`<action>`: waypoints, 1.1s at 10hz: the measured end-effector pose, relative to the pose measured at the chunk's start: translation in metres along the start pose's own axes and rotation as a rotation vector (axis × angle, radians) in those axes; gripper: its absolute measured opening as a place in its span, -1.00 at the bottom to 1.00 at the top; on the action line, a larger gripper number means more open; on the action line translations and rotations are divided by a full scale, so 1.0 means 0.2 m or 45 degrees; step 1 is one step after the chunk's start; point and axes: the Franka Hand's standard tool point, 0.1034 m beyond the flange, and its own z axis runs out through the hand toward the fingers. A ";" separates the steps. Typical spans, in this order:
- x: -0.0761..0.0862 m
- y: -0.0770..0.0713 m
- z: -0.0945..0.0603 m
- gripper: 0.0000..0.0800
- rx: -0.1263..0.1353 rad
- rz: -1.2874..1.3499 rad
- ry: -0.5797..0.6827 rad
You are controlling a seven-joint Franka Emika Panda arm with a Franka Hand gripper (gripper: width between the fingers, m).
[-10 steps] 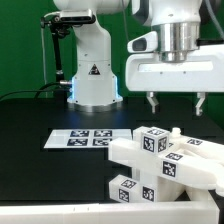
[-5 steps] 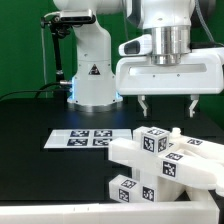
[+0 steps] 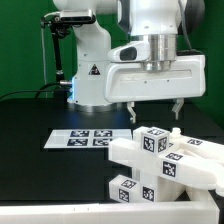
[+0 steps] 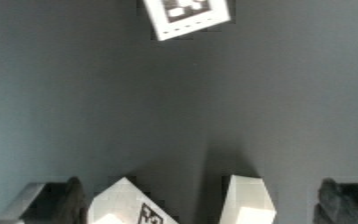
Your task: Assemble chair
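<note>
- Exterior view, black table [image 3: 30, 170]: wide dark top, bare over most of it, leaving free room for assembly work.
- Robot base [image 3: 92, 65]: white, at back, toward exterior view's left; well apart from parts.
- Gripper [image 3: 155, 110]: big white body hanging above table, just behind and over the parts pile; fingers [image 3: 133, 109] spread wide, nothing between them, touching nothing. Probably poised high to line up over a part before descending.
- Chair parts [image 3: 160, 160]: white blocky pieces heaped close together at front, toward exterior view's right; tagged cube ends facing camera, slab-like piece sticking out toward exterior view's left. Not joined into a chair as far as can be told; assembly judged early.
- Marker board [image 3: 85, 138]: thin flat white sheet with tags, flat on table just beside pile, on exterior view's left of it.
- Wrist view: dark tabletop, two white part tips [image 4: 243, 200] showing between the dark fingertip [image 4: 51, 200] shapes, one tagged corner [image 4: 188, 15] across frame; which piece exactly, cannot tell.
</note>
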 end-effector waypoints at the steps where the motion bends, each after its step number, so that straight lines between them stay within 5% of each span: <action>1: 0.00 0.00 0.00 0.62 0.000 0.000 0.000; 3: -0.01 0.00 0.01 0.62 -0.002 -0.005 0.003; 7: -0.21 0.03 0.18 0.62 -0.047 -0.049 -0.020; 11: -0.24 0.02 0.22 0.62 -0.051 -0.045 -0.034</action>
